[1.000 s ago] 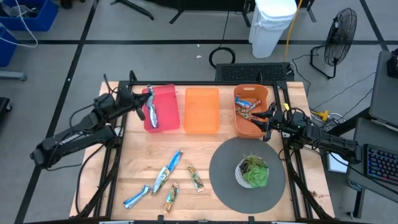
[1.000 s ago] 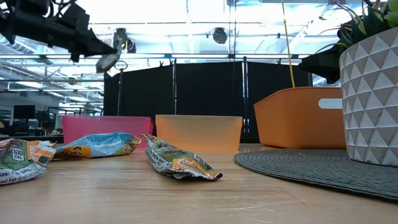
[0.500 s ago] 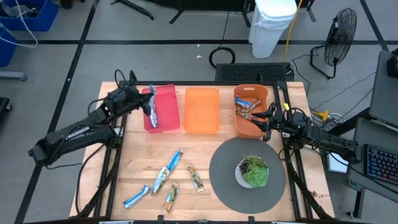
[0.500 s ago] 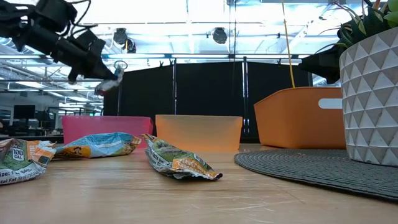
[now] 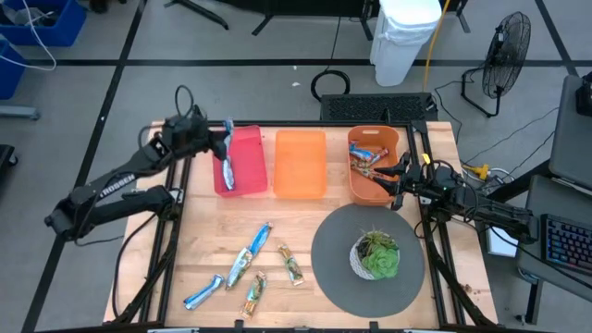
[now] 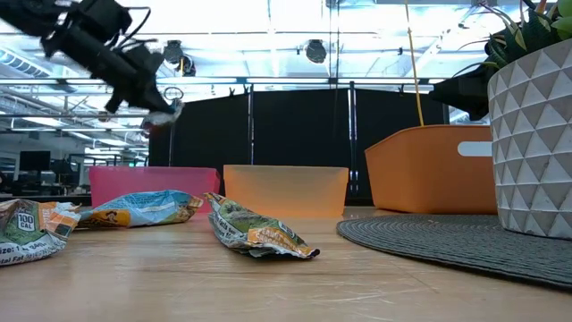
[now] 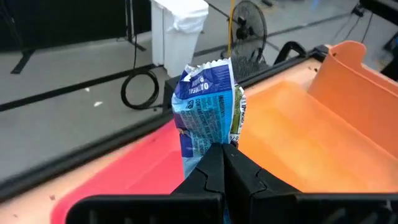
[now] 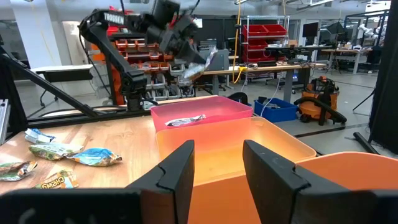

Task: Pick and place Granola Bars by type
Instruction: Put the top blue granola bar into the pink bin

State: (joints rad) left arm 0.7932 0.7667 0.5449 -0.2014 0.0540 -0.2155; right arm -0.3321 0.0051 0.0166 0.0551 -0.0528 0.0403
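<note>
Moved farther over the red bin (image 5: 242, 159), left gripper (image 7: 221, 163) pinches a blue bar (image 7: 207, 107) printed "OATMEAL"; right gripper (image 8: 217, 163) stands spread

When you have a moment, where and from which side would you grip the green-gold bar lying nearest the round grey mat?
Grip the green-gold bar across its narrow width, near the middle, coming straight down from above. It lies flat on the table, tilted, clear of the neighbouring bars and the grey mat, so fingers should fit beside both long edges. The crinkled end seals look like poorer holds.
</note>
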